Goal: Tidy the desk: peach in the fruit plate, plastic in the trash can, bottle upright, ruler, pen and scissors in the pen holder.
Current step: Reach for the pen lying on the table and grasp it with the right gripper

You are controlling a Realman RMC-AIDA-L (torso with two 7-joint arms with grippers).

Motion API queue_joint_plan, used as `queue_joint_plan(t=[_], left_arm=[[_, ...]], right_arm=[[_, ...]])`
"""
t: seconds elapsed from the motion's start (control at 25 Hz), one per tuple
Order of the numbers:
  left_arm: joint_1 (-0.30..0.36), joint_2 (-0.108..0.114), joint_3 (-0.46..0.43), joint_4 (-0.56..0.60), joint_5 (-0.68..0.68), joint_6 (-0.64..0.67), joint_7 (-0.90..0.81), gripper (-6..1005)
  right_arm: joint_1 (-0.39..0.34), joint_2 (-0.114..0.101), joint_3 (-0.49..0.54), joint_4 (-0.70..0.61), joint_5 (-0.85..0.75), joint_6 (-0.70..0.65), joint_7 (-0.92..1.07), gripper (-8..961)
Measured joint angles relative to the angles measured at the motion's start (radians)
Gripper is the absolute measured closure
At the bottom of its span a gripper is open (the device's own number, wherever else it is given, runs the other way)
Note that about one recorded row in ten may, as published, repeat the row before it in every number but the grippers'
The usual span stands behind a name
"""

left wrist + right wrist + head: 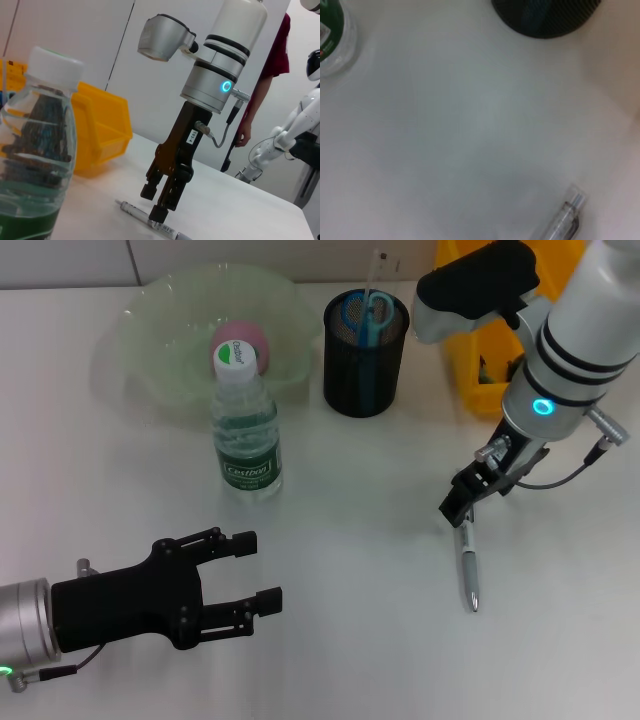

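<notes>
The pen (468, 573) lay flat on the white desk (360, 540), its upper end directly under the right end effector (457, 510), whose fingers stood wide apart over the barrel, one tip touching or nearly touching it, without gripping. The left end effector (262, 572) hovered wide open and empty near the front left, just before the upright bottle (245, 430).

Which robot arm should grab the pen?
The right. Its gripper hangs just above the pen lying on the table. The left gripper sits open, far across the table near the bottle.
</notes>
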Motion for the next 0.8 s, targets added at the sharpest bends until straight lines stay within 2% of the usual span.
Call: queue_joint_plan(t=[0.24, 0.48, 0.8], left_arm=[[0.002, 0.001, 0.000, 0.000, 0.000, -0.003, 0.000, 181], [0.002, 0.002, 0.000, 0.000, 0.000, -0.008, 0.001, 181], [0.002, 0.003, 0.000, 0.000, 0.000, -0.014, 0.001, 181]], right_arm=[[0.000, 0.000, -0.031, -0.002, 0.022, 0.009, -0.001, 222], [0.000, 0.000, -0.040, 0.000, 0.023, 0.028, -0.001, 412], [-0.008, 0.000, -0.041, 0.022, 0.027, 0.067, -0.002, 413]])
